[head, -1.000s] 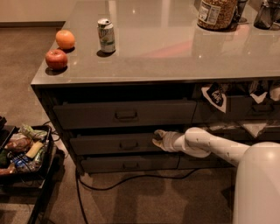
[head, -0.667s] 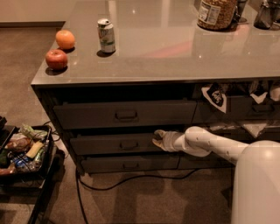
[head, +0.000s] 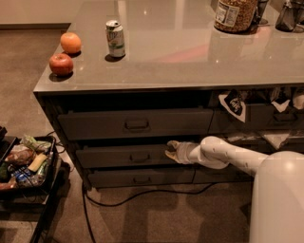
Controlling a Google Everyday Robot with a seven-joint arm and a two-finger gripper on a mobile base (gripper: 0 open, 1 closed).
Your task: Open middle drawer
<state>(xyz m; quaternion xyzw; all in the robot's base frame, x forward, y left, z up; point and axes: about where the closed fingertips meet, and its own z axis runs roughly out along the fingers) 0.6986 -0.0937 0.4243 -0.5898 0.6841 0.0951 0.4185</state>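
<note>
Grey worktop (head: pixel 190 61): glossy slab topping a dark cabinet, spanning most of the camera view.

White robot body (head: pixel 278 199): lower right corner, with a pale arm (head: pixel 228 154) reaching left across the cabinet front.

Top drawer (head: pixel 95 126): tall dark front, larger handle, directly under the worktop.

Middle drawer (head: pixel 109 156): low dark grey front just below the top drawer and above the lowest one, with a small loop handle (head: pixel 139 157) at its centre.

Lowest drawer (head: pixel 114 179): dark front, nearest the floor.

Black floor tray (head: pixel 28 201): left of the cabinet, filled with assorted packets.

Dark cable (head: pixel 142 195): lies on the carpet below the drawers.

Jar (head: pixel 233 14): upright at the far right of the worktop.

Hand (head: pixel 172 151): at the right end of the middle drawer's front, right of the loop handle and apart from it; whether it is spread or pressed together cannot be told.

Drinks can (head: pixel 115 39): upright, left part of the worktop.

Red apple (head: pixel 61 64): near left corner of the worktop.

Orange (head: pixel 70 42): just behind the apple.
</note>
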